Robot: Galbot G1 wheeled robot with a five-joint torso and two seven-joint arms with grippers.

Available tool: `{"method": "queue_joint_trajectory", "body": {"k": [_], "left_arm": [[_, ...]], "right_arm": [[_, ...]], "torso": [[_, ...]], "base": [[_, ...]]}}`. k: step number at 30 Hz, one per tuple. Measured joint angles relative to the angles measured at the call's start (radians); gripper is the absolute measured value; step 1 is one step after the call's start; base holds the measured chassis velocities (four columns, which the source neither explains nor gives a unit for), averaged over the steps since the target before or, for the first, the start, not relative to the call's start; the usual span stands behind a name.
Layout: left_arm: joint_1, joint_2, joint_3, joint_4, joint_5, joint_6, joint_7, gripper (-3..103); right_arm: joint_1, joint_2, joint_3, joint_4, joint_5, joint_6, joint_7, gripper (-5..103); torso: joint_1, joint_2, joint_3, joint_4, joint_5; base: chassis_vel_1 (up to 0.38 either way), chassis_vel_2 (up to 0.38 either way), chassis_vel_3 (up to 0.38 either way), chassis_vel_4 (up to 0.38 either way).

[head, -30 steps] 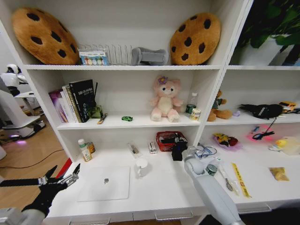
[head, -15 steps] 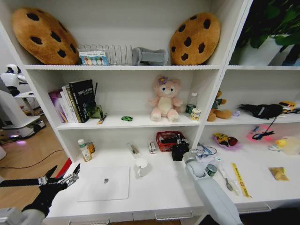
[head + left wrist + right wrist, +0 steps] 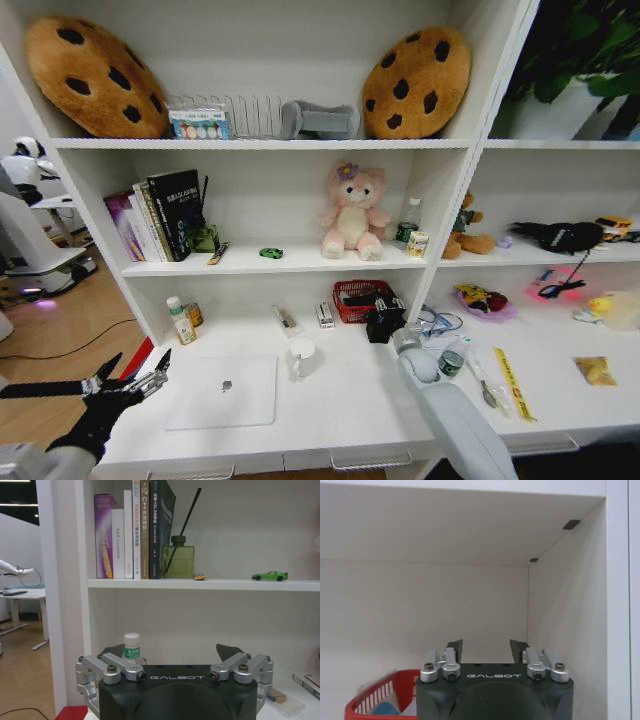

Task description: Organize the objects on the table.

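A thin silver laptop (image 3: 222, 390) lies closed on the white table (image 3: 350, 400), left of centre. The tiny green toy car (image 3: 271, 253) (image 3: 270, 575) stands on the shelf above, next to the books. My left gripper (image 3: 150, 378) (image 3: 172, 652) hangs open and empty off the table's left end, level with the laptop. At the back of the desk bay, my right gripper (image 3: 383, 322) (image 3: 486, 650) is open with nothing between its fingers, right beside the red basket (image 3: 362, 298) (image 3: 375, 700). I cannot pick out the pens for certain.
A white mug (image 3: 302, 357) stands just right of the laptop. A small bottle (image 3: 181, 320) (image 3: 132, 646) sits at the back left. The pink plush bear (image 3: 352, 213) is on the middle shelf. Cables, a yellow strip (image 3: 513, 383) and small items clutter the right side.
My right arm has drawn back a little from the red basket. The left arm and the objects have not moved.
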Motion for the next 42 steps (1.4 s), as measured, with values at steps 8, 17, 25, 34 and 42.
{"method": "queue_joint_trajectory", "body": {"k": [8,17,25,34,42], "left_arm": [[0.000,0.000,0.000,0.000,0.000,0.000,0.000,100],[0.000,0.000,0.000,0.000,0.000,0.000,0.000,100],[0.000,0.000,0.000,0.000,0.000,0.000,0.000,100],[0.000,0.000,0.000,0.000,0.000,0.000,0.000,100],[0.000,0.000,0.000,0.000,0.000,0.000,0.000,100]], "right_arm": [[-0.120,-0.092,0.044,0.223,0.095,0.005,-0.094,82],[-0.450,-0.134,0.203,0.534,0.110,-0.150,-0.068,100],[-0.671,-0.112,0.266,0.641,0.108,-0.230,-0.035,100],[-0.713,-0.111,0.282,0.644,0.266,-0.400,0.060,100],[-0.663,-0.145,0.283,0.633,0.290,-0.514,0.175,100]], "torso": [[0.000,0.000,0.000,-0.0002,-0.0003],[0.000,0.000,0.000,-0.0007,-0.0002],[0.000,0.000,0.000,-0.0001,0.0001],[0.000,0.000,0.000,-0.0001,0.0000],[0.000,0.000,0.000,0.0002,-0.0001]], "base": [[0.000,0.000,0.000,0.000],[0.000,0.000,0.000,0.000],[0.000,0.000,0.000,0.000],[0.000,0.000,0.000,0.000],[0.000,0.000,0.000,0.000]]}}
